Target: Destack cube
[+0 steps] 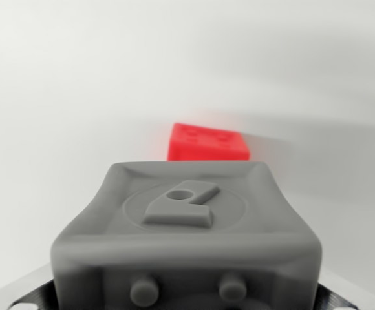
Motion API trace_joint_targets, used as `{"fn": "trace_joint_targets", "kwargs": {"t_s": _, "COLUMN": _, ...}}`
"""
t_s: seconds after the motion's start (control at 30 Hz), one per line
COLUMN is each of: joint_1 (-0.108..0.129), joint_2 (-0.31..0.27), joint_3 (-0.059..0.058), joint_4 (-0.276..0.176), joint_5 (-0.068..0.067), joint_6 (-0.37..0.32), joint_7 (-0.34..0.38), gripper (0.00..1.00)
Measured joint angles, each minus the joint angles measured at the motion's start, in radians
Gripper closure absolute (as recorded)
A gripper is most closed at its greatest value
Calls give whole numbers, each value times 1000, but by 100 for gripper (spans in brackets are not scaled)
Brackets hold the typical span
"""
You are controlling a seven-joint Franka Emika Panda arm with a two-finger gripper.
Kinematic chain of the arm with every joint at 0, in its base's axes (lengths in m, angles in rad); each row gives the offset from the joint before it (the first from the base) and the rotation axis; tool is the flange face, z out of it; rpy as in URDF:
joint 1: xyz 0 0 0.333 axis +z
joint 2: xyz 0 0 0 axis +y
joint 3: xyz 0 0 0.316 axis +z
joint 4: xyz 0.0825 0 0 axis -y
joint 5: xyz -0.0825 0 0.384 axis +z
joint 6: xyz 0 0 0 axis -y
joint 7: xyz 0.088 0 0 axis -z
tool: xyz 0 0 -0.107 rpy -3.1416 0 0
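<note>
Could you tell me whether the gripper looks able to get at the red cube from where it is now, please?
No, the gripper already holds the grey block. The red cube lies beyond the grey block that fills the foreground, on a bare white surface with nothing beside it. The gripper's fingers are partly visible on both sides of the grey block.

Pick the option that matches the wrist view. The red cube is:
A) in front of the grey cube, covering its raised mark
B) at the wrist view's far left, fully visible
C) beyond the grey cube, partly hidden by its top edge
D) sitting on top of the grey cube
C: the red cube shows only its upper part above the far top edge of the grey cube, which fills the foreground with its raised mark uncovered.
</note>
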Motion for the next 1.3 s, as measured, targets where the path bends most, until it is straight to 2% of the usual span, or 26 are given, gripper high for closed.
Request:
{"fn": "trace_joint_targets", "kwargs": {"t_s": 0.37, "joint_1": 18, "joint_2": 57, "joint_3": 19, "joint_4": 21, "joint_5": 22, "joint_6": 35, "joint_7": -88, "gripper": 100}}
{"fn": "trace_joint_targets", "kwargs": {"t_s": 0.6, "joint_1": 24, "joint_2": 93, "joint_3": 37, "joint_4": 35, "joint_5": 33, "joint_6": 56, "joint_7": -143, "gripper": 100}}
{"fn": "trace_joint_targets", "kwargs": {"t_s": 0.97, "joint_1": 25, "joint_2": 151, "joint_3": 71, "joint_4": 62, "joint_5": 46, "joint_6": 85, "joint_7": -229, "gripper": 100}}
{"fn": "trace_joint_targets", "kwargs": {"t_s": 1.3, "joint_1": 25, "joint_2": 202, "joint_3": 101, "joint_4": 89, "joint_5": 52, "joint_6": 110, "joint_7": -300, "gripper": 100}}
